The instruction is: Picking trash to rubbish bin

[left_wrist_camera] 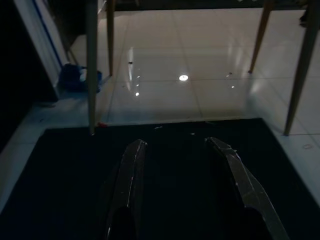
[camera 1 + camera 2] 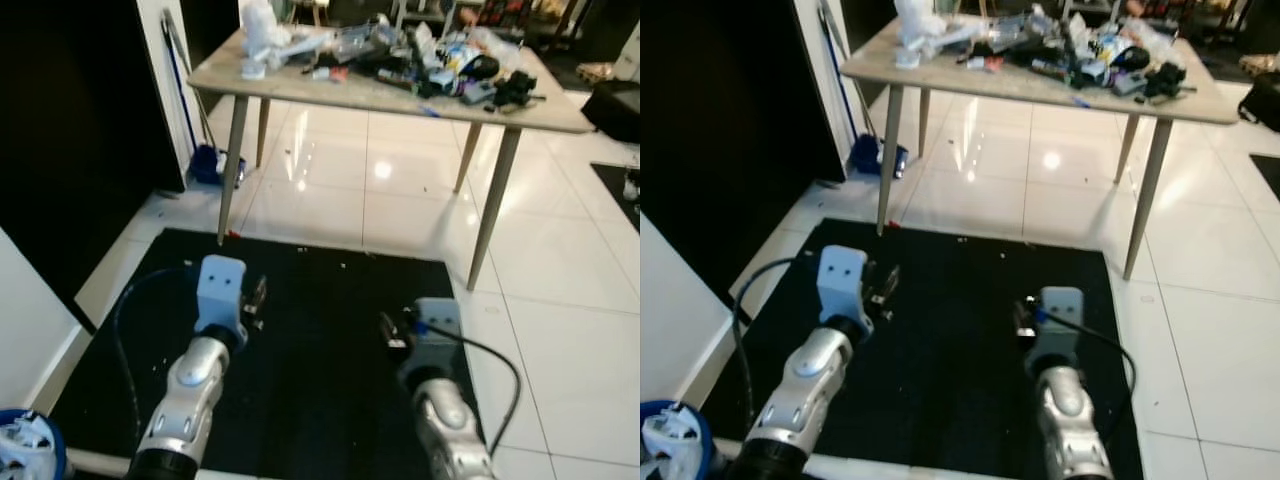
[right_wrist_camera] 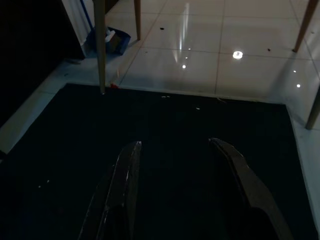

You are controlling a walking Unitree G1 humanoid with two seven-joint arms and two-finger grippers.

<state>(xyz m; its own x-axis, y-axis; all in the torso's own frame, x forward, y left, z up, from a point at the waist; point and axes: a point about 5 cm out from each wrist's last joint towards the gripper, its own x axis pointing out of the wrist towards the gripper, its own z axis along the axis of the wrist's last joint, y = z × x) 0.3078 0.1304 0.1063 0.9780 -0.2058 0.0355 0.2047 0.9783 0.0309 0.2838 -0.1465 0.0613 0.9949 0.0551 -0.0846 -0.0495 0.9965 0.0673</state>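
Risk: trash heap crowds far table; loose items likely to topple or slide off if reach is careless. Table leg and mat edge may snag approach. Left gripper and right gripper: both held low, forward over mat, fingers spread, holding nothing. Blue bin at robot's near left, well apart from table.
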